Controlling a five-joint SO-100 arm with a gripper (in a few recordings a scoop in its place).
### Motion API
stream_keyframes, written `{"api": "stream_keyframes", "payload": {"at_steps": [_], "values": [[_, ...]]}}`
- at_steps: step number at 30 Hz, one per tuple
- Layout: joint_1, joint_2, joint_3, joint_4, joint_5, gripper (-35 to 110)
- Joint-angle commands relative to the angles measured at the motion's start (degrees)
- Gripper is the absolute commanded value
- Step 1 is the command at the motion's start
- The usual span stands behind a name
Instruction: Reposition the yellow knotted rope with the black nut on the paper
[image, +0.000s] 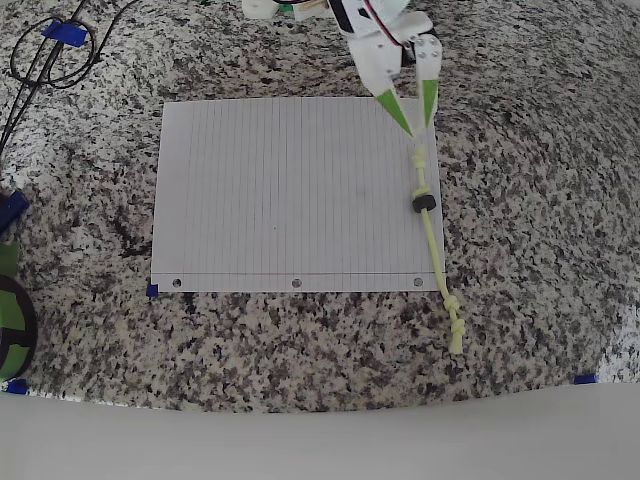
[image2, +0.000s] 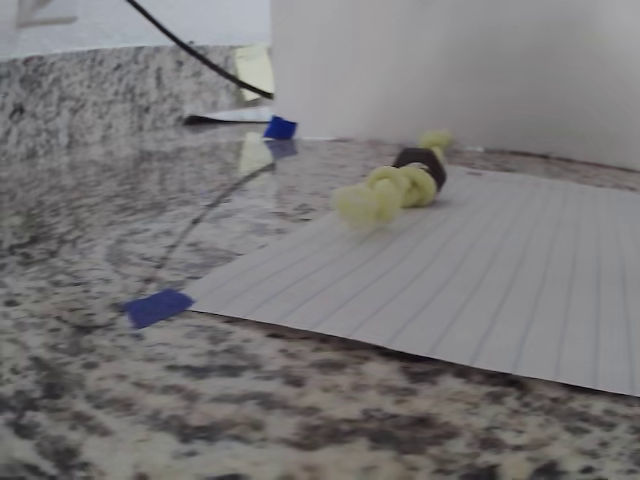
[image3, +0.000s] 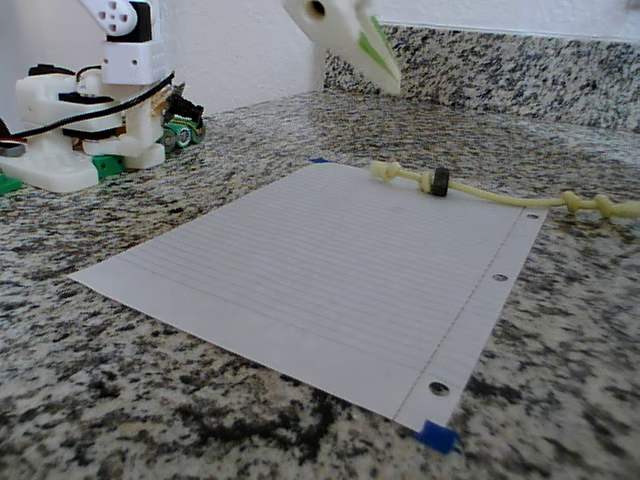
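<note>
Rope (image: 432, 232) along paper (image: 280, 190) right edge, knot overhanging.

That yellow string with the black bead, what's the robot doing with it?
The robot's claw is nearly closed and hangs just above the top knot of the yellow string, not touching it. The string lies along the right edge of the paper in the overhead view, with the black bead threaded on it near the top. Its bottom knots trail off the paper onto the speckled counter. Nothing is being held.
</note>
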Motion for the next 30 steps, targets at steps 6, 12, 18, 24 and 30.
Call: {"api": "stream_keyframes", "payload": {"at_steps": [6, 12, 18, 24, 30], "values": [[-1.6, -8.8, -2.3, -5.4, 8.0, 22], [-1.4, -11.9, -2.1, -6.1, 8.6, 41], [-1.1, -14.2, -1.8, -5.4, 8.6, 47], [0.5, -16.3, -1.8, -5.6, 9.7, 52], [1.1, -19.5, -1.9, -7.7, 9.8, 50]]}}
